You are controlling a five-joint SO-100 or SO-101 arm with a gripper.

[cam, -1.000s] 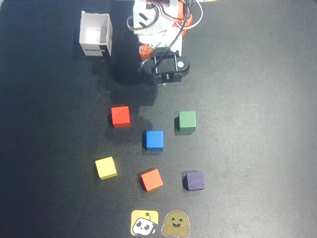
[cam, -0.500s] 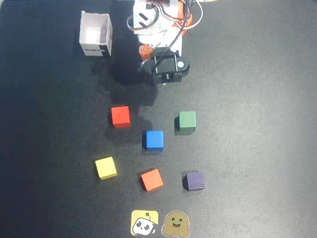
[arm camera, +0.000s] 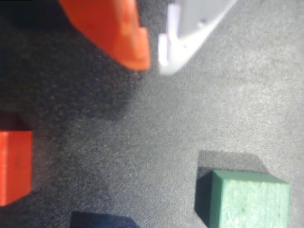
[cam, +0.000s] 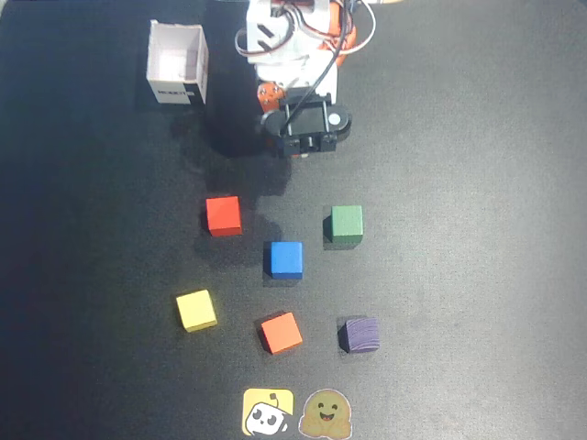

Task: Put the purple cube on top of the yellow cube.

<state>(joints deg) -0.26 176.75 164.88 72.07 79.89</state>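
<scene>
**Overhead view: six cubes on a dark mat, arm poised at the far edge**

Read from left to right in the overhead view. A white open-topped box stands at upper left. Below it lie the yellow cube at lower left and the red cube higher up. Next come the orange cube and the blue cube, then the green cube. The purple cube sits lowest on the right. Two stickers, a yellow cartoon-face sticker and a brown smiling one, lie at the bottom edge. The black mat carries them all.

The gripper hangs near the arm's base at upper centre, empty and clear of every cube. In the wrist view its two fingertips, one orange and one white, sit close together with a narrow gap, pinching nothing. That view shows the red cube at left, the green cube at lower right and a sliver of the blue cube at the bottom, but no purple cube.

The governing relation: the purple cube lies well apart from the gripper, toward the bottom of the overhead view and slightly right, beyond the green cube. The yellow cube is well to its left, with the orange cube between. The reach has probably not begun.
</scene>
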